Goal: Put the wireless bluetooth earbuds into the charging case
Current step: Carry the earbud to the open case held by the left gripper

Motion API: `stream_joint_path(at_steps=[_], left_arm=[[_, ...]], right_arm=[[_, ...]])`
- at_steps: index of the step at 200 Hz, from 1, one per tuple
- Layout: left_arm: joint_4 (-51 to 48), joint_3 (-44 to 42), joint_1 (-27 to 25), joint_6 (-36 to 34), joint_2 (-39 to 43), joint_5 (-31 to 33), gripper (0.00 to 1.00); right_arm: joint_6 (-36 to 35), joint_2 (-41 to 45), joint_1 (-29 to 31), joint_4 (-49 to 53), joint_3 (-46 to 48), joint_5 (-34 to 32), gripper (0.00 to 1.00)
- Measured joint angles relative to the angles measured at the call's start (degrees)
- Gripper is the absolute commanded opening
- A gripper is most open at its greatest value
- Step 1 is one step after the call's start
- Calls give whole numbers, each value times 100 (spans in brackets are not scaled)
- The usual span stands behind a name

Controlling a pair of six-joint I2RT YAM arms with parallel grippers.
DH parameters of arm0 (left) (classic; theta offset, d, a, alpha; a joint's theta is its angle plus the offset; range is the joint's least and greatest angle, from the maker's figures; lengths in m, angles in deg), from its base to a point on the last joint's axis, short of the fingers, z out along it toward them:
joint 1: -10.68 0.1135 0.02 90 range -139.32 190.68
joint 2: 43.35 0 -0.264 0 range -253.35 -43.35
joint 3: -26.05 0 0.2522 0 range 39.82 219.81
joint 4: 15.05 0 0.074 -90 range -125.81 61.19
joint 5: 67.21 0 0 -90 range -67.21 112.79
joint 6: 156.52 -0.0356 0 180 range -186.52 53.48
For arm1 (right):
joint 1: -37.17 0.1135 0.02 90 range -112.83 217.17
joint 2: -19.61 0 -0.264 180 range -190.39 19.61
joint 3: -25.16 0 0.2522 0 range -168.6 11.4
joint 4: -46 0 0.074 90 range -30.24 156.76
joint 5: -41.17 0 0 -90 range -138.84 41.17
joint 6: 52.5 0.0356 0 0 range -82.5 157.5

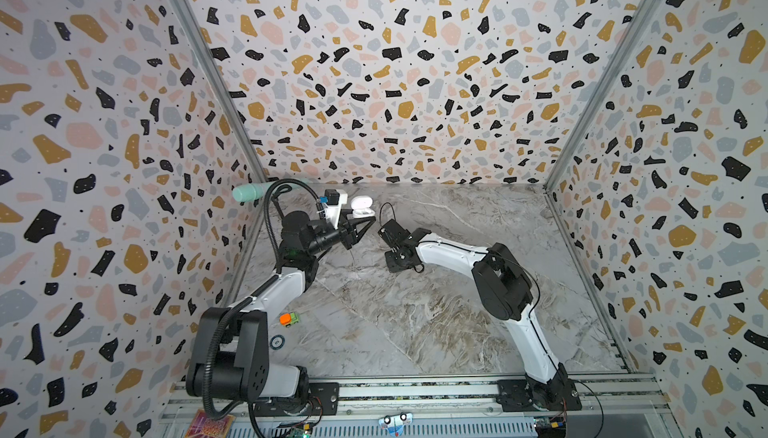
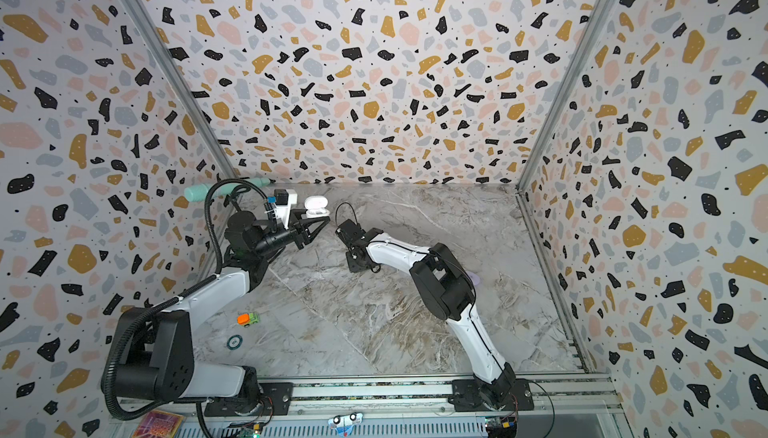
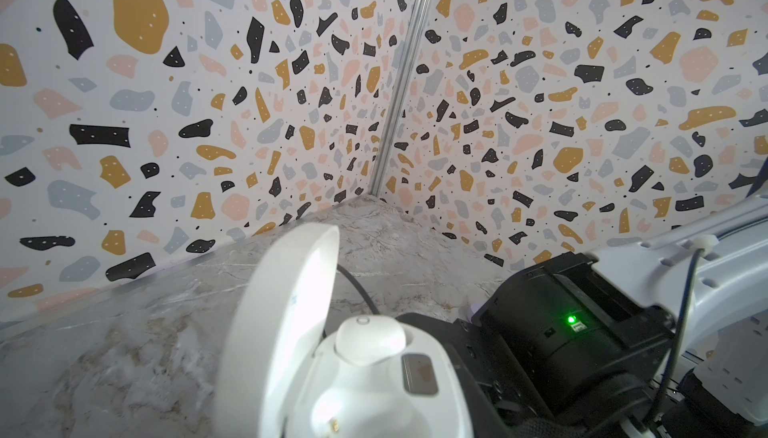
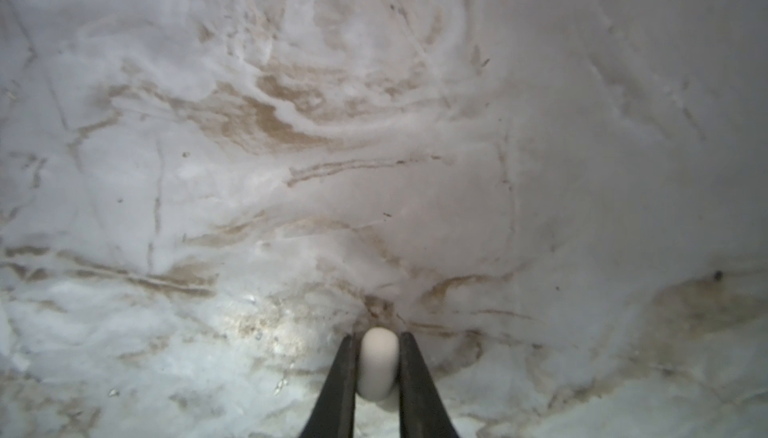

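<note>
right wrist view: right gripper clamped tight around a white earbud away from the open charging case, which the left gripper clasps, a second earbud seated inside.

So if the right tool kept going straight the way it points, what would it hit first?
Probably the marble tabletop: the right tool, pinching a white earbud, points down at it with nothing between. How near it is, I cannot tell.

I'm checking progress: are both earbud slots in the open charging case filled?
No: the left wrist view shows one white earbud seated in the charging case, while the neighbouring slot lies empty.
</note>
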Motion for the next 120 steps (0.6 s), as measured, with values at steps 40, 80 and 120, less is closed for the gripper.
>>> stream_joint_path(at_steps=[40,80,120], left_arm=[[-7,0,-85,-20,0,0,13],[-26,0,-186,-72,0,4,13],[-199,-28,-417,-219,9,57,13]], right_arm=[[-26,216,-2,-321,378,52,12],[17,1250,-17,-772,1711,376,12],[107,2750,-57,-1202,2704,791,12]])
